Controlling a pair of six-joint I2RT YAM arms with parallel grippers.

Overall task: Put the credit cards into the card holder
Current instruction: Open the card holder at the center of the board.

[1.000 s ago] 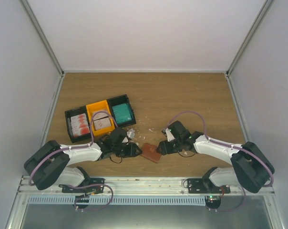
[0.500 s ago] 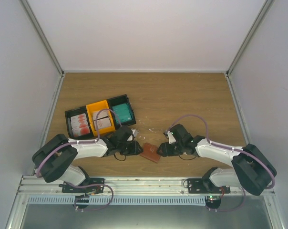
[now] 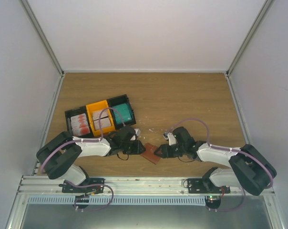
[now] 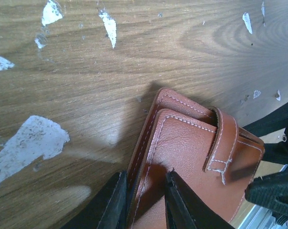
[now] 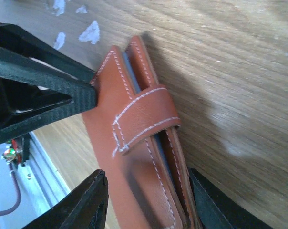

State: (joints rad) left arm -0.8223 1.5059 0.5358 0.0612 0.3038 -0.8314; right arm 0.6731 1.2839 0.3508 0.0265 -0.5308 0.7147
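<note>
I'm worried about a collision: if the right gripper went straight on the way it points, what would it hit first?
Probably the card holder: it lies between the spread fingers of the right gripper. Just beyond, the left gripper grips the holder's far edge, though depth is hard to judge.

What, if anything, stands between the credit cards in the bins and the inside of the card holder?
The card holder is shut, its closing tab strapped across the cover, closing off its inside. The credit cards lie in the bins, with the left gripper between them and the holder.
</note>
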